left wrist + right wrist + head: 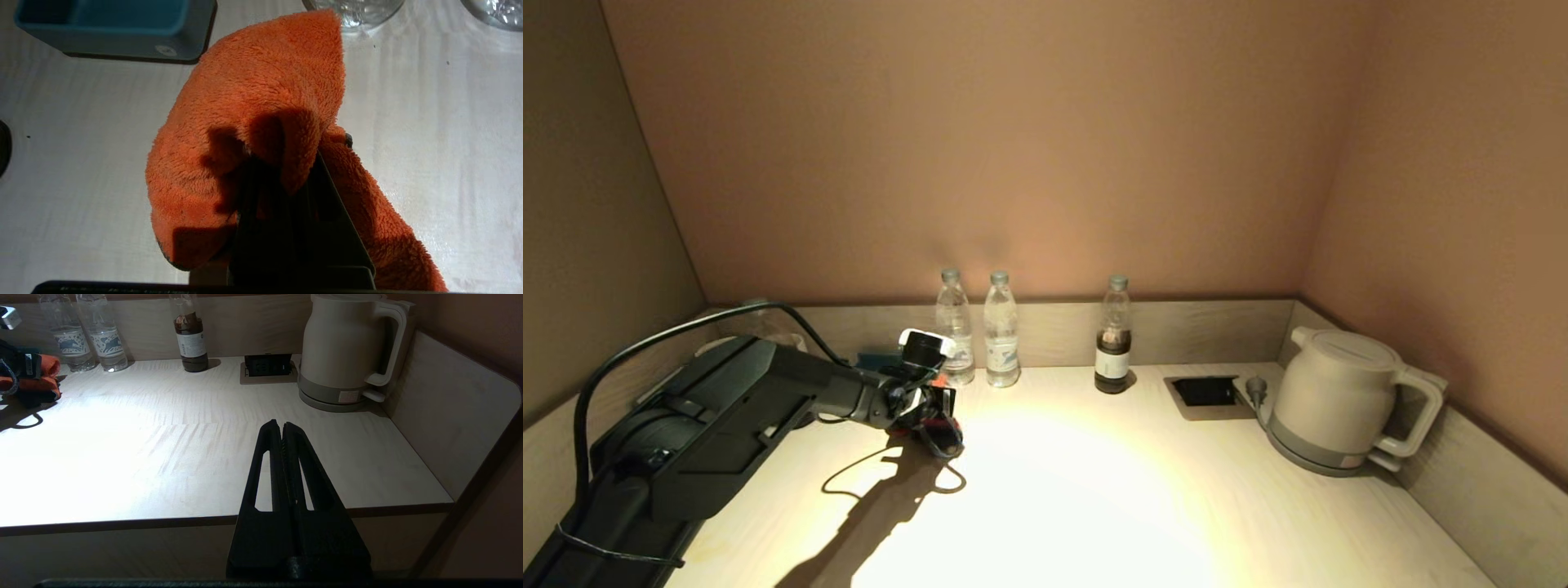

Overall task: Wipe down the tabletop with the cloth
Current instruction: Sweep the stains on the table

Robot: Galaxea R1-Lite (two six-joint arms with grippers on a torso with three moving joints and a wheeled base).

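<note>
The tabletop (1094, 490) is lying broad and pale under a bright pool of light, and nothing on it is showing which parts have been wiped, so I am judging the wiping to be at an early or middle stage, with the large open stretch in front of the kettle and along the near edge probably left to cover. The left arm is reaching across the far left part of the surface, and the left gripper (941, 437) is pinching the cloth (261, 106) between closed jaws; the orange pile is bunching around the dark fingers and hanging down just above or against the counter, though whether it is pressing on the wood I cannot tell. The right gripper (282, 428) is hovering off the near edge of the counter with its jaws closed on nothing, apparently parked. Among the containers, the white electric kettle (1339, 400) is sitting on its base at the far right with its lid down, contents hidden. A blue-grey open-topped container (118, 24) is standing just beyond the cloth, its inside not showing anything I can make out. Two clear water bottles (978, 335) are standing side by side at the back rim, capped and looking full, and a third bottle (1114, 339) is holding a dark liquid in its lower half.
</note>
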